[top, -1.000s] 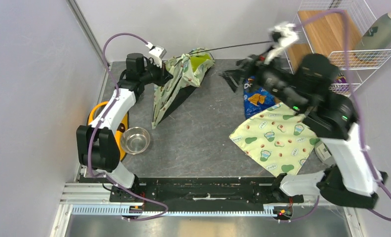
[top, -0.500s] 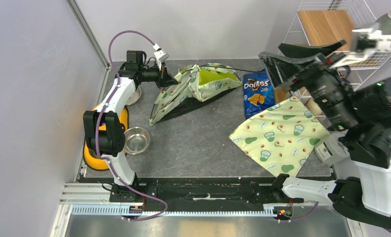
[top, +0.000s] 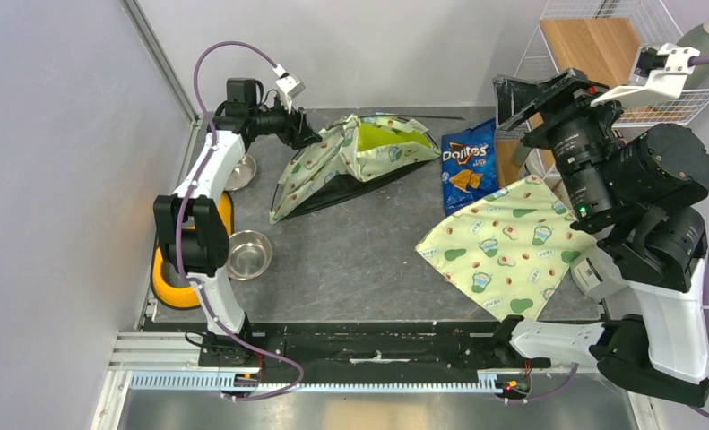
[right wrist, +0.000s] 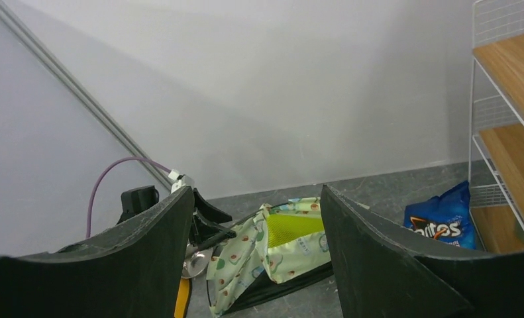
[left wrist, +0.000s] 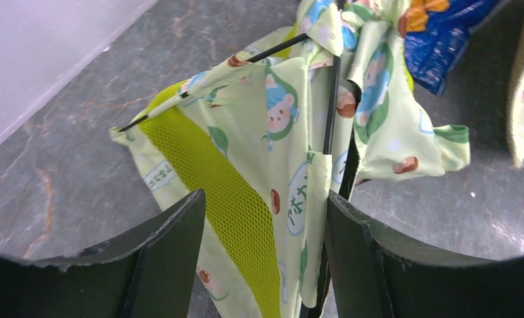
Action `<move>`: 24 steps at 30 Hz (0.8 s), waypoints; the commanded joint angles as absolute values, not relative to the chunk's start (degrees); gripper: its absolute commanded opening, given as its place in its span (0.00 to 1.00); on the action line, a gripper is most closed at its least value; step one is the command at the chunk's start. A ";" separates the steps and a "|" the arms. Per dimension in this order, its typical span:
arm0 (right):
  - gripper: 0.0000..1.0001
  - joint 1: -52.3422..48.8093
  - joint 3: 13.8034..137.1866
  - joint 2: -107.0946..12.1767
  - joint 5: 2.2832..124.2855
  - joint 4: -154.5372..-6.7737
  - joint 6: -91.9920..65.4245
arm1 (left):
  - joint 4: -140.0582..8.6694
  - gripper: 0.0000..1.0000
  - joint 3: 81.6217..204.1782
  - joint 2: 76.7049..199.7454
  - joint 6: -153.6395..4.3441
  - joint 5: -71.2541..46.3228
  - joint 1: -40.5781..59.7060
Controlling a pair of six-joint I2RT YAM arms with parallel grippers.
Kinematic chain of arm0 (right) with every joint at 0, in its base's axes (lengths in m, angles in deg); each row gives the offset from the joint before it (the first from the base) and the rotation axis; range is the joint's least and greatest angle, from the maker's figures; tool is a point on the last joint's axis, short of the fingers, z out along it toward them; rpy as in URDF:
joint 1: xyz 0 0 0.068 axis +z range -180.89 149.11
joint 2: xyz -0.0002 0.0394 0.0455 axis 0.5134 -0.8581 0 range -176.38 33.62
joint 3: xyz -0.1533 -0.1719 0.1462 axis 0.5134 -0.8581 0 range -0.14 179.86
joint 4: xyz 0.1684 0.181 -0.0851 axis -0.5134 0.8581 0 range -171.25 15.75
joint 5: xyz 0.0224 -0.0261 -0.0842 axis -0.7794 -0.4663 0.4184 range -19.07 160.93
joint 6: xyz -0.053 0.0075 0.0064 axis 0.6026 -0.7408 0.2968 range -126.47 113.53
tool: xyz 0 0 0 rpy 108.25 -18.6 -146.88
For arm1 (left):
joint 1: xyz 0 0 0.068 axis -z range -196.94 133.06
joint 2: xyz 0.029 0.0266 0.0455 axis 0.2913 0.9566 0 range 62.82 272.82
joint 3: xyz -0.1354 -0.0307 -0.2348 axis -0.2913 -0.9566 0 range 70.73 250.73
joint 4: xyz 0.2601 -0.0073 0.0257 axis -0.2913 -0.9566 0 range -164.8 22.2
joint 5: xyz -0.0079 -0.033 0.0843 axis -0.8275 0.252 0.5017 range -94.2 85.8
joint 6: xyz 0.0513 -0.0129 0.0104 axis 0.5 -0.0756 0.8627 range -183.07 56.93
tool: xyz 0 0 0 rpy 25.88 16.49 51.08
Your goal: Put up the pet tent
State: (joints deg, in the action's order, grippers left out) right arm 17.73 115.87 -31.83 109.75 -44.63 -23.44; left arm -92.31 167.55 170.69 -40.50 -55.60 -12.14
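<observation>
The pet tent [top: 355,159] lies slumped on the grey table at the back. It is cream avocado-print fabric with a lime mesh panel and thin black poles. My left gripper [top: 302,136] is at the tent's left end. In the left wrist view the left gripper [left wrist: 265,205] is open, and loose tent fabric [left wrist: 265,132] and a black pole [left wrist: 330,106] hang between its fingers without being pinched. My right gripper [top: 537,97] is raised high at the back right. The right gripper [right wrist: 256,192] is open with nothing in it, and looks down on the tent [right wrist: 282,248] from a distance.
The flat avocado-print pad [top: 503,251] lies at front right, with a blue chip bag [top: 465,166] behind it. At the left are a steel bowl [top: 247,253], a second bowl [top: 241,170] and a yellow dish [top: 164,279]. A wire shelf [top: 601,54] stands at back right.
My left gripper has opened and let go of the tent. The tent has dropped and spread rightward onto the table. My right arm has swung up and back to the right, away from the tent.
</observation>
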 commanded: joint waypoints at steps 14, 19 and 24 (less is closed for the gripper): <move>0.81 17.71 116.96 -41.53 101.07 -38.06 -29.44 | -81.66 0.57 160.02 157.76 -62.44 -33.69 -11.55; 0.80 17.71 117.43 -43.02 102.48 -36.13 -32.02 | -86.56 0.49 161.15 155.22 -68.90 -36.81 -11.32; 0.80 17.71 116.55 -43.23 104.25 -35.98 -33.44 | -84.68 0.39 155.61 154.54 -71.61 -36.59 -7.81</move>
State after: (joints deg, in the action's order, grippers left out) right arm 17.73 115.80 -44.20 102.67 -35.25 -31.29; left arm -85.43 158.10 156.92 -65.96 -35.95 -10.74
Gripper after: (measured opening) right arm 0.802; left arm 0.433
